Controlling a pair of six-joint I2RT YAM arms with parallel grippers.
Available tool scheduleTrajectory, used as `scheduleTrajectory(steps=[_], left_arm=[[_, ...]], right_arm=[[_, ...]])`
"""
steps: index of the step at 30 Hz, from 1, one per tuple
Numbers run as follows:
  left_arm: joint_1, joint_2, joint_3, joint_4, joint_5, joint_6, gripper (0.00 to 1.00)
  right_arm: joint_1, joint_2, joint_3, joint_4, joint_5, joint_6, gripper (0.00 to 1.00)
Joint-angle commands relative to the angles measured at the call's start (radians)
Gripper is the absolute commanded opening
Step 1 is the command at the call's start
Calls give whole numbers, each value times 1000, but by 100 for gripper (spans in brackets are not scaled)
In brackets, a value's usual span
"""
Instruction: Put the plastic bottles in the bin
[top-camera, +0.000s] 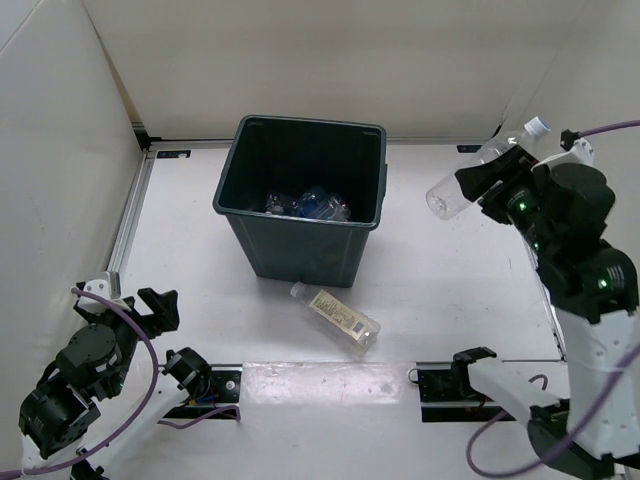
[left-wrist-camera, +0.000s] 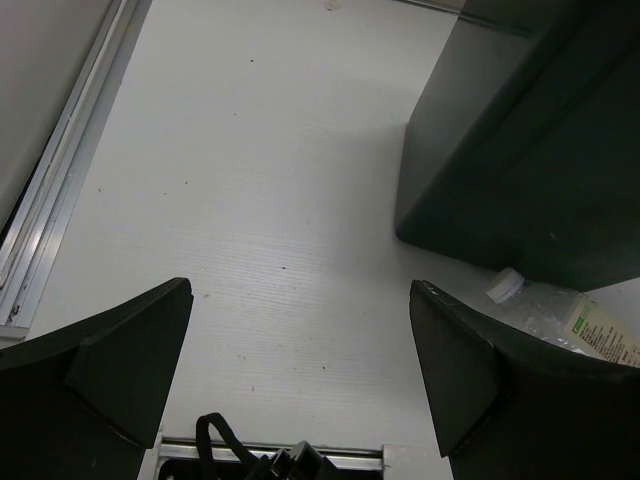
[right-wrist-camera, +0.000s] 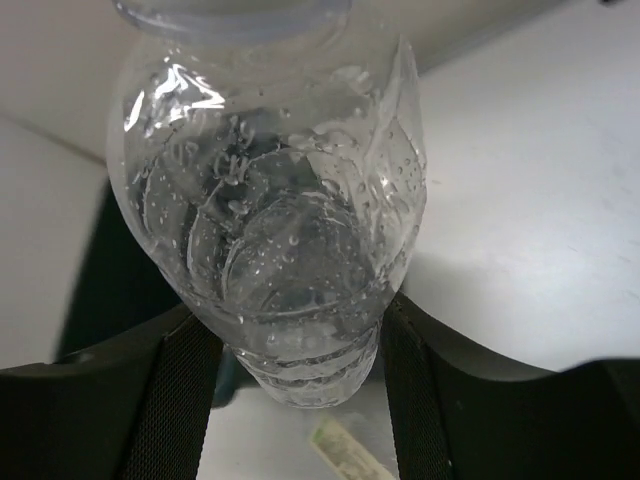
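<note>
- At the lower left, the left gripper (top-camera: 152, 310) is held well above the surface (top-camera: 190, 240). Its fingers are spread wide and hold nothing. It is well apart from every bottle.
- Left of centre, the bin (top-camera: 300, 250) stands upright on the surface with its square mouth open to the camera.
- Inside the bin, bottles in the bin (top-camera: 310, 205) lie on the floor. This part of the task looks done.
- Just in front of the bin's near wall, the labelled bottle (top-camera: 335, 318) lies on its side on the surface with nothing touching it. It has yet to go in.
- At the upper right, the right gripper (top-camera: 497, 178) is pinching the clear bottle (top-camera: 447, 190). It holds the bottle tilted in the air, white cap up and to the right. The bottle is beside the bin, not yet over its mouth.
- Judging by this, two bottles remain: the one being carried and the one lying on the surface.
- Hard to make out: the bottles in the bin form a dark, jumbled cluster, so their number is unclear.
- In the left wrist view, a finger cuts off most of the labelled bottle.
- In the right wrist view, the clear bottle fills the picture and its upper end is cropped.
</note>
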Motion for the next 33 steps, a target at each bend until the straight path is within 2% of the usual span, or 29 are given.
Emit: scheduleTrajectory(steps=[1, 3, 4, 5, 6, 8, 9, 10, 11, 12, 13, 14, 15, 16, 18, 19, 20, 24, 28, 31, 33], left_arm=[[-4, 26, 0, 13, 9, 9, 100], [-2, 27, 0, 15, 11, 14, 100], [-2, 29, 0, 10, 12, 12, 100], [-2, 31, 0, 12, 11, 12, 100], [-2, 31, 0, 15, 12, 12, 100], [-2, 32, 0, 15, 14, 14, 100], [-2, 29, 0, 16, 14, 15, 100], [-2, 32, -2, 15, 17, 12, 100], [-1, 32, -2, 16, 17, 15, 100], [-2, 37, 0, 16, 19, 15, 100], [-2, 35, 1, 15, 16, 18, 100], [-4, 37, 0, 13, 15, 15, 100], [-2, 35, 1, 15, 17, 12, 100], [-1, 34, 1, 15, 17, 12, 100], [-2, 31, 0, 15, 17, 15, 100], [-2, 31, 0, 16, 17, 14, 100], [-2, 32, -2, 16, 16, 11, 100], [-2, 43, 1, 18, 17, 15, 100], [-4, 64, 4, 16, 22, 18, 100], [-4, 54, 4, 15, 22, 15, 100], [-4, 54, 1, 15, 19, 17, 100]], right_arm=[[166, -6, 30, 181, 136, 41, 0], [303, 8, 62, 219, 243, 4, 0], [402, 58, 87, 245, 279, -46, 0], [508, 81, 123, 263, 398, -100, 0], [560, 106, 145, 271, 443, -167, 0], [726, 230, 225, 297, 578, -238, 0], [749, 257, 337, 297, 594, -320, 0], [775, 334, 381, 293, 618, -332, 0], [773, 409, 433, 220, 602, -333, 0], [762, 446, 583, 184, 543, -332, 0], [738, 512, 628, 120, 516, -315, 2], [715, 543, 668, 51, 420, -300, 16], [696, 590, 755, 2, 398, -295, 31], [694, 621, 768, -15, 380, -290, 52], [676, 643, 786, -54, 335, -292, 67], [674, 643, 788, -62, 330, -303, 84], [670, 643, 787, -74, 332, -307, 90], [616, 550, 750, -74, 303, -309, 90], [556, 447, 600, -39, 205, -312, 90], [608, 367, 531, -45, 305, -350, 90], [731, 272, 396, -25, 409, -358, 90]])
